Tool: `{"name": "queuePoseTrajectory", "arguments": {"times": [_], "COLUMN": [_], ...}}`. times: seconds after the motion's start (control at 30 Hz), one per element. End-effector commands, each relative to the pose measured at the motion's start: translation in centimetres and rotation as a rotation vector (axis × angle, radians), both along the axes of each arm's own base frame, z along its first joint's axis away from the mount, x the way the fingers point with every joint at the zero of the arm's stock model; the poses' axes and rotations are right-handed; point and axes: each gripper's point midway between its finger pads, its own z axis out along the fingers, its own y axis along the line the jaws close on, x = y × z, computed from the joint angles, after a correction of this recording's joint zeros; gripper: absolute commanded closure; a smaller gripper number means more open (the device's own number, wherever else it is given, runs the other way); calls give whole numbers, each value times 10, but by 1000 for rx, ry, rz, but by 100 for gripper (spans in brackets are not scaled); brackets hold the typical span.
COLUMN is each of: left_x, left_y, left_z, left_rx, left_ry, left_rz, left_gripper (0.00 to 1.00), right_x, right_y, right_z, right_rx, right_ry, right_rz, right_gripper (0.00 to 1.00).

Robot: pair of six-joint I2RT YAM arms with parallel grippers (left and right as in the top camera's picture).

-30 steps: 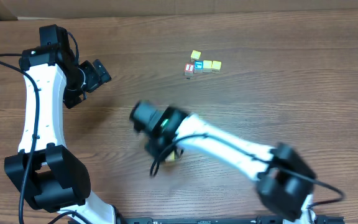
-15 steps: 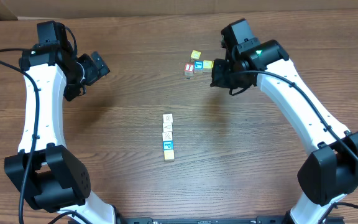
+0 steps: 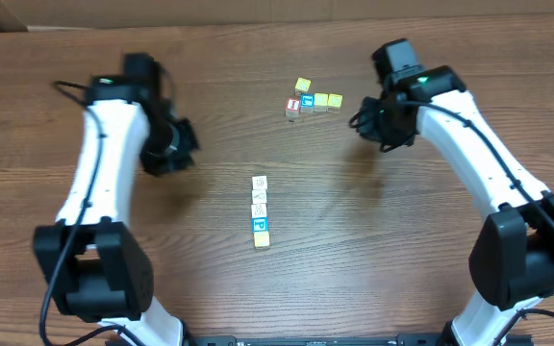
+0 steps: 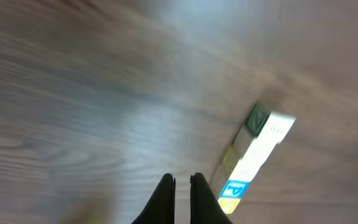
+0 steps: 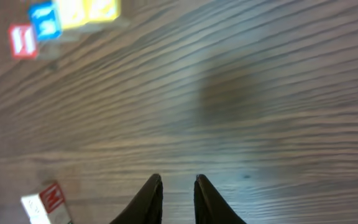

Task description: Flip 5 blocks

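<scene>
Low in the centre of the overhead frame, the five blocks [image 3: 260, 210] lie touching in one row whose long axis runs up and down the picture: three whitish, one blue, one yellow. Up and left of them hangs the left gripper [image 4: 181, 179], pinched closed and empty; it looks the nearer. Up and right, the right gripper [image 5: 177, 179] is slightly parted and empty. Farthest, at top centre, sit five other cubes [image 3: 313, 100].

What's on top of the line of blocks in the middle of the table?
Nothing; the line of blocks lies uncovered on the table. Their bottom faces are hidden against the wood.
</scene>
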Motion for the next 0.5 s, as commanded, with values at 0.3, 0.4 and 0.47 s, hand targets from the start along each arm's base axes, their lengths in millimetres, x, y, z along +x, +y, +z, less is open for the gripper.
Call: {"name": "queuePoseTrajectory", "arguments": {"times": [0.3,0.4,0.47], "left_x": [-38,-42,-44], "left_y": [-54,-58,-59], "left_z": [-82,-95,-100], "left_rx": [22,23,22], "left_ry": [58,50,46], "left_rz": [-185,-203,-204], "left_gripper": [96,96,96], "right_x": [16,17,17], "right_y": [-99,-111,-117], "right_z": [-5,-5,-5], "right_rx": [-88,-99,-99], "right_ry": [-1,-2,-1], "right_rz": [-195,-224,-237], "right_gripper": [56,27,0]}}
